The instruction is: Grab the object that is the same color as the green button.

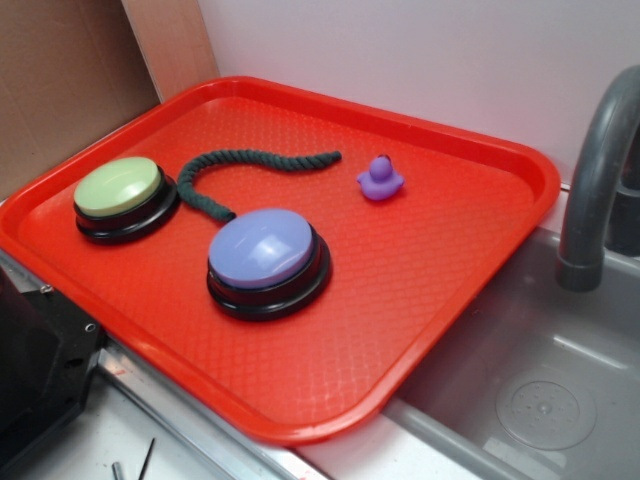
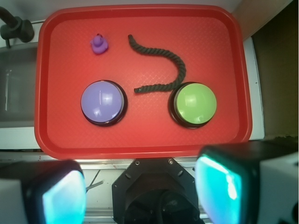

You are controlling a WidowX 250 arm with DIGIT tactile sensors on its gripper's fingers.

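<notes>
Rope: a dark green twisted rope (image 2: 164, 59) lay on the red tray (image 2: 140, 140), in the upper middle of the wrist frame; in the exterior view it (image 1: 250, 165) sat in the upper left part of the frame.
Rope axis: in the wrist view its long run slanted from an end at upper centre down toward the right, then hooked back left, so the second end pointed left at mid-frame. In the exterior view the long run lay nearly level, one end pointing right toward the duck, the other curling down to the lower right.
Rope contact: the bend lay just beside the green button's black base; whether it touched could not be told. Nothing gripped it.
Green button: a pale lime dome on a black base (image 2: 195, 103), right of centre in the wrist view, far left in the exterior view (image 1: 121, 189).
Purple button: a lavender dome on a black base (image 2: 103, 102), left of centre in the wrist view, near the rope's curled end.
Duck: a small purple duck (image 2: 99, 44), upper left in the wrist view, apart from the rope's straight end.
Gripper: its two fingers (image 2: 142, 193) showed at the bottom corners of the wrist frame, spread wide and empty, below the tray's near edge.
Sink: a grey basin (image 1: 545, 400) and tap (image 1: 597, 180) stood at the right of the exterior frame.
</notes>
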